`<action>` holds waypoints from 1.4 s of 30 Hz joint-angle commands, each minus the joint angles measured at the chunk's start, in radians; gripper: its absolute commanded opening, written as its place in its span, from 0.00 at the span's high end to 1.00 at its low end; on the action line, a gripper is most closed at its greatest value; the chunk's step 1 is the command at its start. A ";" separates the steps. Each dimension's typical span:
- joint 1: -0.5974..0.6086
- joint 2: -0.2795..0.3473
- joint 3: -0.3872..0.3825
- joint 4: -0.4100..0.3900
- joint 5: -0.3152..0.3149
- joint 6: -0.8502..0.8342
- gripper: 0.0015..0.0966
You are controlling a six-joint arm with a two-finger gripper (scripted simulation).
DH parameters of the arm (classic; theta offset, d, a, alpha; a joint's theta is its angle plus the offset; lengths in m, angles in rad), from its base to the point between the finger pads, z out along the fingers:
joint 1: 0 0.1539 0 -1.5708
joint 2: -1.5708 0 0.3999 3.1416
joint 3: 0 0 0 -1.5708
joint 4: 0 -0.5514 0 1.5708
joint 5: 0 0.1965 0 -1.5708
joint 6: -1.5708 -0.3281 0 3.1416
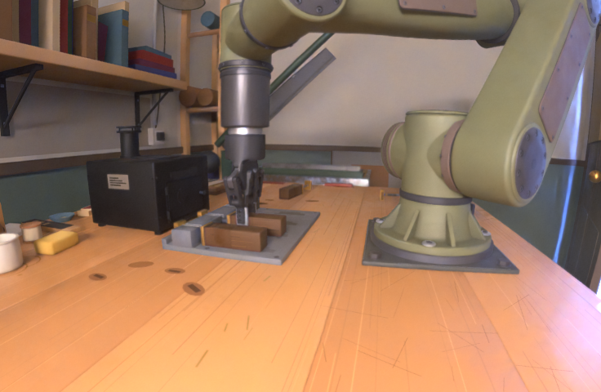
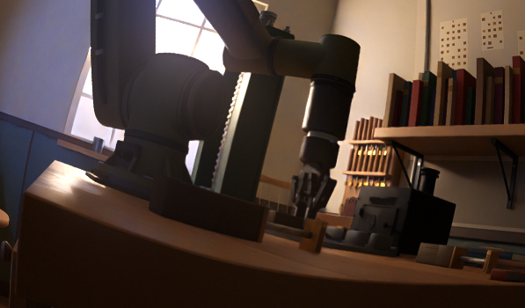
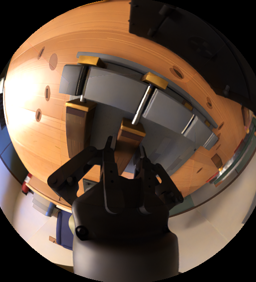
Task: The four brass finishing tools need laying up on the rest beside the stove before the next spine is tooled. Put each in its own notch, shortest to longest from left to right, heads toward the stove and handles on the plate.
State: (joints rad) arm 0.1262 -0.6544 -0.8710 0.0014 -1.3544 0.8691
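Observation:
The handle of the second tool [image 3: 127,147] is partly hidden between my fingers; my gripper [image 1: 242,217] [image 3: 126,151] is closed on it. This tool's steel shank [image 3: 142,104] lies in the second notch of the grey rest [image 3: 134,94], with its brass head [image 3: 154,80] on the stove side. A shorter tool [image 1: 234,236] [image 3: 77,129] lies in the leftmost notch, handle on the plate [image 1: 246,238]. Two other tools lie loose on the bench, one [image 1: 292,190] [image 2: 208,209] beyond the plate and one [image 2: 454,257] to the far side. The black stove [image 1: 146,189] stands just behind the rest.
The stove [image 2: 402,218] stands close behind the rest. The arm's base [image 1: 433,231] sits right of the plate. A white cup [image 1: 3,252], a yellow block [image 1: 56,241] and small pots stand at the bench's left end. Dog holes [image 1: 192,288] dot the benchtop in front.

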 commanded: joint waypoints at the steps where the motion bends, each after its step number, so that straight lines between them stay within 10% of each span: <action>1: 0.000 0.000 0.002 0.000 0.001 0.000 0.93; 29: 0.000 0.000 0.002 0.000 0.001 0.000 0.45; 42: 0.000 -0.008 0.014 0.000 -0.019 0.000 0.45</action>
State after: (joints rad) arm 0.1262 -0.6610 -0.8611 -0.0004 -1.3726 0.8695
